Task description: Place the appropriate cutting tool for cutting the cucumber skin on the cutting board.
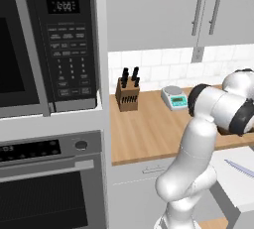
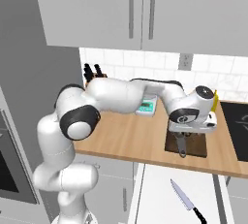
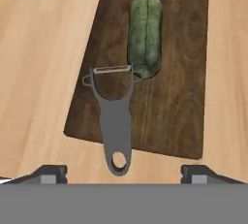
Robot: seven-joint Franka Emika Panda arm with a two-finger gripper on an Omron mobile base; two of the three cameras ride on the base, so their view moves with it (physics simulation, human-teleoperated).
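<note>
A grey peeler (image 3: 114, 116) lies on the dark brown cutting board (image 3: 179, 97), its blade end touching the dark green cucumber (image 3: 145, 34) and its handle loop sticking out past the board's near edge. My gripper (image 3: 126, 173) hovers above the board, open, its fingertips (image 3: 52, 172) spread wide with nothing between them. From the right base view the gripper (image 2: 190, 132) hangs just over the peeler (image 2: 181, 146) and the board (image 2: 196, 145).
A kitchen scale (image 2: 147, 105) sits left of the board and a yellow bottle (image 2: 214, 100) behind it. A knife block (image 1: 128, 92) stands at the wall. A knife (image 2: 186, 200) lies on the white surface in front of the counter. A dark cooktop (image 2: 237, 121) is on the right.
</note>
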